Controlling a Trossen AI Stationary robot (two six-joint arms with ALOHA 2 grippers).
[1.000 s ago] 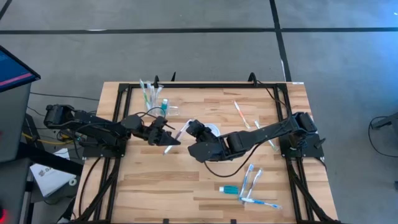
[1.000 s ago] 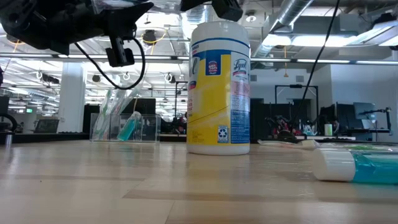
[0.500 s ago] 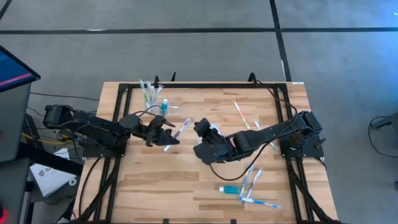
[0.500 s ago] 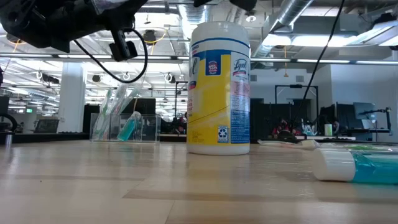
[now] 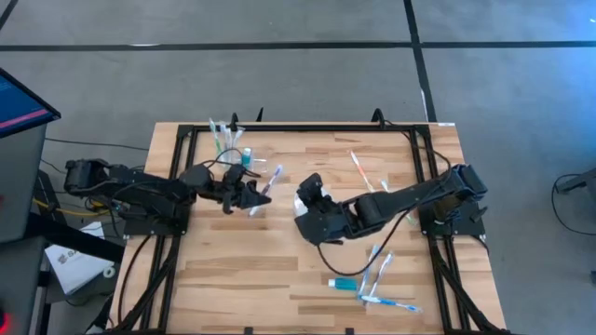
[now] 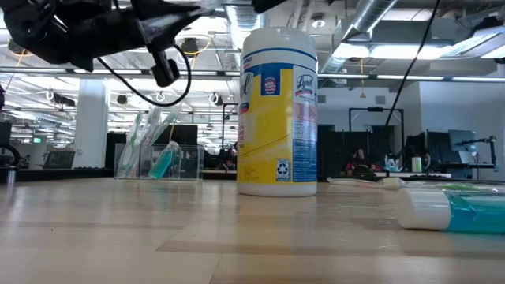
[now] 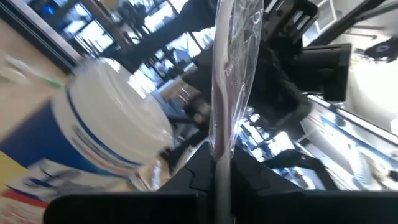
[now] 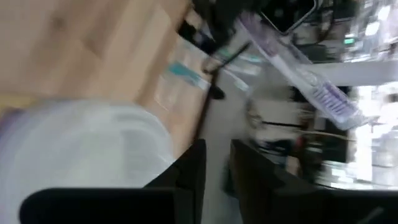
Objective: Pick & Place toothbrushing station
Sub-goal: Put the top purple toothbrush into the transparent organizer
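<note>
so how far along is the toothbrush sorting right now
Partly done. The clear stand already holds some brushes and a blue tube. In hand: the left gripper is shut on a wrapped purple toothbrush, held above the table. Left: loose toothbrushes and a blue tube near the right arm.

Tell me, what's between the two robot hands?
In the high view, only bare wooden table lies between the left gripper, shut on a wrapped toothbrush, and the right gripper. The white-lidded tub sits under the right gripper.
</note>
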